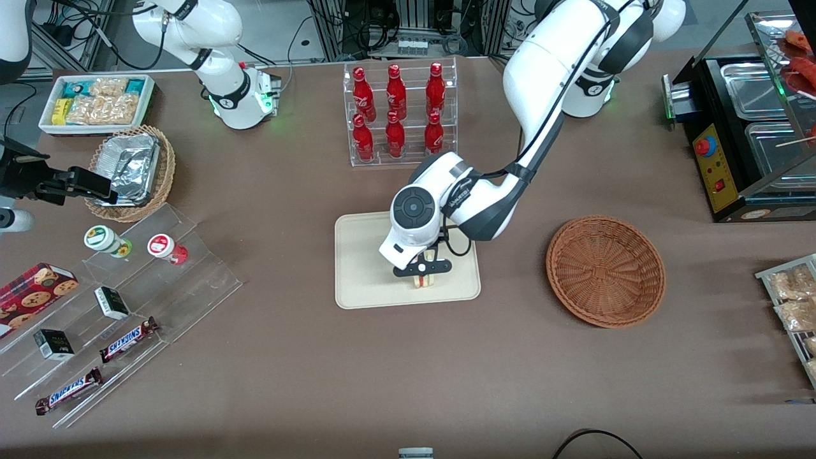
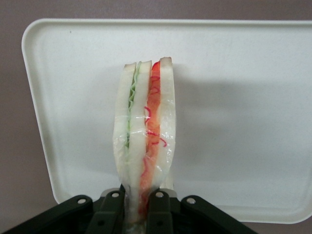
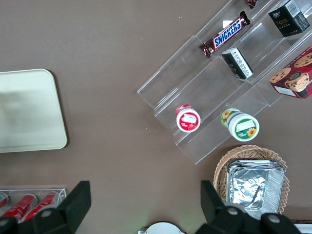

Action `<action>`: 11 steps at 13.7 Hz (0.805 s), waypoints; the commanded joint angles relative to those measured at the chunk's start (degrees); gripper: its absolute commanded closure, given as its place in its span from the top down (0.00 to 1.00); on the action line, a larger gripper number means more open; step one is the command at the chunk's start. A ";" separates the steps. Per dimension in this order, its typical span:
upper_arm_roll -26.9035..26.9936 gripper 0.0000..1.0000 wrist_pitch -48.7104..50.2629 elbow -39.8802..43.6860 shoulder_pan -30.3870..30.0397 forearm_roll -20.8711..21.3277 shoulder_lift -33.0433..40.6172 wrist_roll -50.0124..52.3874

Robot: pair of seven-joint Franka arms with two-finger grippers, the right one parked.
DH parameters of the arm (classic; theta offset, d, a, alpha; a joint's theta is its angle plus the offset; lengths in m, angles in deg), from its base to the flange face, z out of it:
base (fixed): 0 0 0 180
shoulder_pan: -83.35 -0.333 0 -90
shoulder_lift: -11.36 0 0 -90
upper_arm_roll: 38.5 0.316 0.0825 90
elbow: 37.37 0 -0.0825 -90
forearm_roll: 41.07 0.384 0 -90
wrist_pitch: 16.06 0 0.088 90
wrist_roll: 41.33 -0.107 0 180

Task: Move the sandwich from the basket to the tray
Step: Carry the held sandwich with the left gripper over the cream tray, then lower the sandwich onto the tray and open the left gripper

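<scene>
My gripper (image 1: pixel 425 269) is over the tray (image 1: pixel 357 280), in the part nearer the front camera, fingers (image 2: pixel 160 214) closed tight on the sandwich (image 2: pixel 145 141), pinching it at one end. From the wrist camera I see the sandwich standing on edge between the black fingers, wrapped in clear film, white bread slices with a green layer on one side and a red-orange layer on the other, cream tray surface right under it; I can't tell if the sandwich is touching the tray or just above it. In the front view only a small bit of sandwich (image 1: pixel 426 280) shows below the gripper body, inside the tray rim. The tray sits flat on the brown table (image 1: pixel 408 370), about mid-table. The reddish-brown wicker basket (image 1: pixel 605 271) is beside the tray toward the working arm's end, apart from it, nothing in it. Farther from the front camera than the tray is a clear rack of red bottles (image 1: pixel 398 115). Toward the parked arm's end: a lighter wicker basket with foil containers (image 1: pixel 131 169), a white bin of snack packets (image 1: pixel 99 102), and clear stepped shelves (image 1: pixel 121 299) with two small round cups, small dark boxes, Snickers bars (image 1: pixel 127 339) and a cookie box (image 1: pixel 32 293). At the working arm's end there's a black food warmer with metal pans (image 1: pixel 746 127) and a rack of bagged pale snacks (image 1: pixel 794 299) at the table edge.
</scene>
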 commanded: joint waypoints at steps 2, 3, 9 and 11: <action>0.55 0.00 1.73 2.31 2.84 0.91 -1.22 5.21; 0.55 0.00 1.73 2.31 2.84 0.82 -1.14 5.31; 0.55 0.00 -2.04 -0.93 3.37 4.76 -0.96 5.30; 0.55 0.00 -3.89 -1.82 3.37 5.21 -0.96 5.57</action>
